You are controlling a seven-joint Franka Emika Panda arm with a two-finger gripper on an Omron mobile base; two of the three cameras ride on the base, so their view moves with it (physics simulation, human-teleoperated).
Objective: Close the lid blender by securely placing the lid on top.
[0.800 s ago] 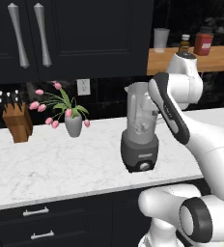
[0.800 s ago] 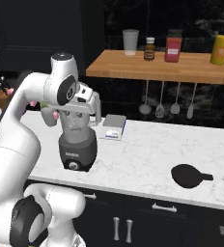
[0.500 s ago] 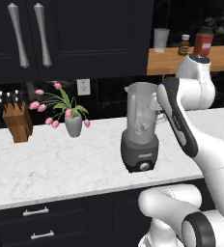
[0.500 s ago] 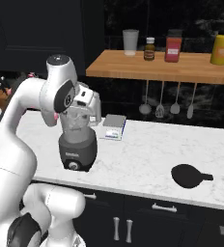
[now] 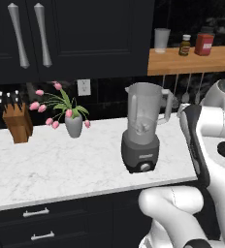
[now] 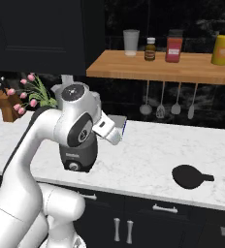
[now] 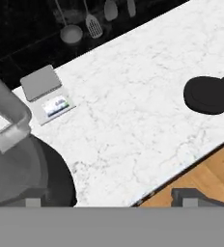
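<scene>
The blender (image 5: pixel 143 127) stands on the marble counter, a clear jar with a side handle on a dark grey base with a round knob, its mouth uncovered. The lid (image 6: pixel 188 176), a flat black disc with a small tab, lies on the counter well to the blender's right, near the front edge. In the hand view the lid (image 7: pixel 209 95) is at the upper right and the blender's jar and base (image 7: pixel 22 169) are at the lower left. My gripper (image 7: pixel 109 202) hovers above the counter between them, open, its fingertips (image 7: pixel 33 202) wide apart and nothing between them.
A small kitchen scale (image 7: pixel 46 94) sits behind the blender's right side. Utensils (image 6: pixel 160 109) hang under a wooden shelf (image 6: pixel 182 68) of jars. A tulip vase (image 5: pixel 73 123) and knife block (image 5: pixel 17 127) stand to the left. The counter's front edge (image 7: pixel 181 166) is close to the lid.
My arm has swung right, away from the blender's jar, which now stands unobstructed in the left base view. Blender and lid have not moved.
</scene>
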